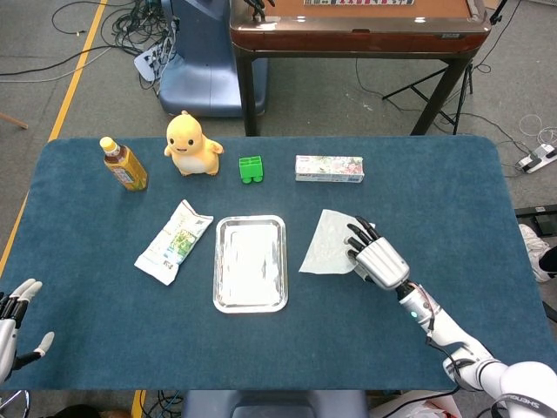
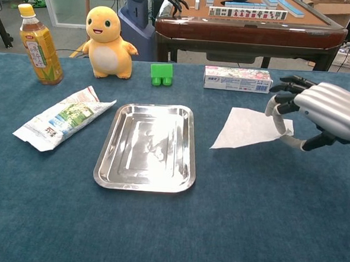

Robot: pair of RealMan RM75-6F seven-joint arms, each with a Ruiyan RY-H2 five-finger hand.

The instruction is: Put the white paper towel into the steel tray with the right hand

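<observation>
One thin white paper towel (image 2: 246,128) is gripped by the right hand (image 2: 325,111) and held above the blue bench (image 2: 228,229), beside the shiny steel tray (image 2: 145,179).

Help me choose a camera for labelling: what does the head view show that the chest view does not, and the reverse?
Only the head view shows the left hand, open off the table's near left corner, and the floor around the table. Only the chest view shows the white paper towel from the side, its right edge raised where the right hand pinches it. Both share the steel tray, the towel, the right hand, bottle, duck toy and green block.
</observation>
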